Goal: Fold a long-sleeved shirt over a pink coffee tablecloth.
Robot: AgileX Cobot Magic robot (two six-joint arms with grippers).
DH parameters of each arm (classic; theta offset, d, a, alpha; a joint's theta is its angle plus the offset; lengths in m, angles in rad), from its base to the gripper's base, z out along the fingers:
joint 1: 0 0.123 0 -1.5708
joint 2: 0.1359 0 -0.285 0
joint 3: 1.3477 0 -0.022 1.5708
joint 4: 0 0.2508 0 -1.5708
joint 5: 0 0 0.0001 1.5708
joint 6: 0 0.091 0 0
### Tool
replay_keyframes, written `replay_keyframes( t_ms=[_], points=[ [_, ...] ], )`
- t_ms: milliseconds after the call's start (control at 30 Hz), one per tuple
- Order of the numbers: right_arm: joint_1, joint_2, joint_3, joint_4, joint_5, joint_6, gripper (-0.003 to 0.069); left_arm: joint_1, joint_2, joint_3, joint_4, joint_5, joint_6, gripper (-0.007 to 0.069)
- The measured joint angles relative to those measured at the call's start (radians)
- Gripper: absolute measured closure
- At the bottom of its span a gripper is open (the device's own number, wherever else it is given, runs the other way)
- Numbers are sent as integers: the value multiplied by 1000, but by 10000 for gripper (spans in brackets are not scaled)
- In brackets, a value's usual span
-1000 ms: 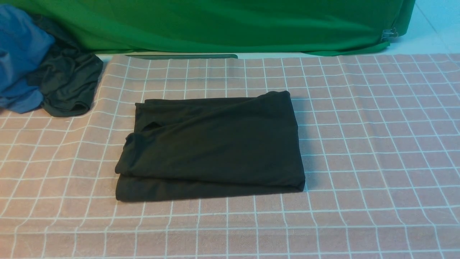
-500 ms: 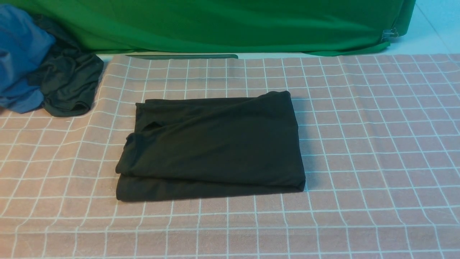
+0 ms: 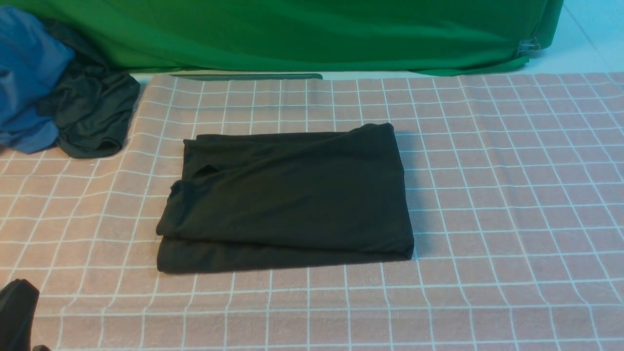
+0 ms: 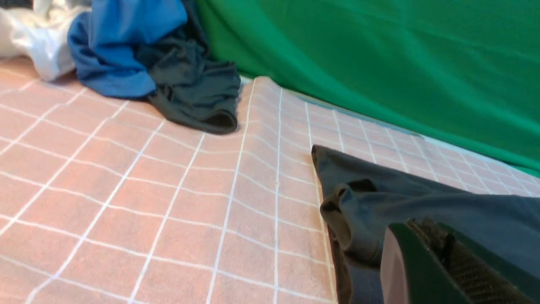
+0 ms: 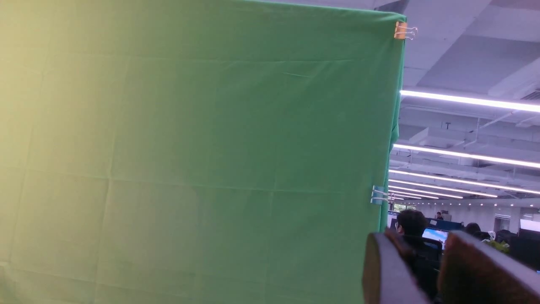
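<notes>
Shirt (image 3: 287, 195) folded on pink tablecloth (image 3: 487, 195) — left tool (image 4: 426, 261) pinched empty, right tool (image 5: 422, 266) slightly parted, empty.

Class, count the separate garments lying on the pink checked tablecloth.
At least 4: folded black long-sleeved shirt at centre; crumpled dark plain garment, blue garment and white garment heaped far left. More may hide there.

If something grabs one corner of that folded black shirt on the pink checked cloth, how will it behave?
The folded black cotton shirt would probably go floppy: its layers sag and wrinkle softly, so lifting one corner likely undoes the fold. It looks light for its bulk. Pushed, it may bunch or drag the pink grid-lined tablecloth, which already shows ripples.
</notes>
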Motion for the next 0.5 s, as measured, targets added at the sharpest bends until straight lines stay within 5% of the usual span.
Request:
replay_keyframes(
  t_ms=[500],
  points=[
    [0,0,0,0,0,0,422,0,0,0,-8,0,6,611]
  ],
)
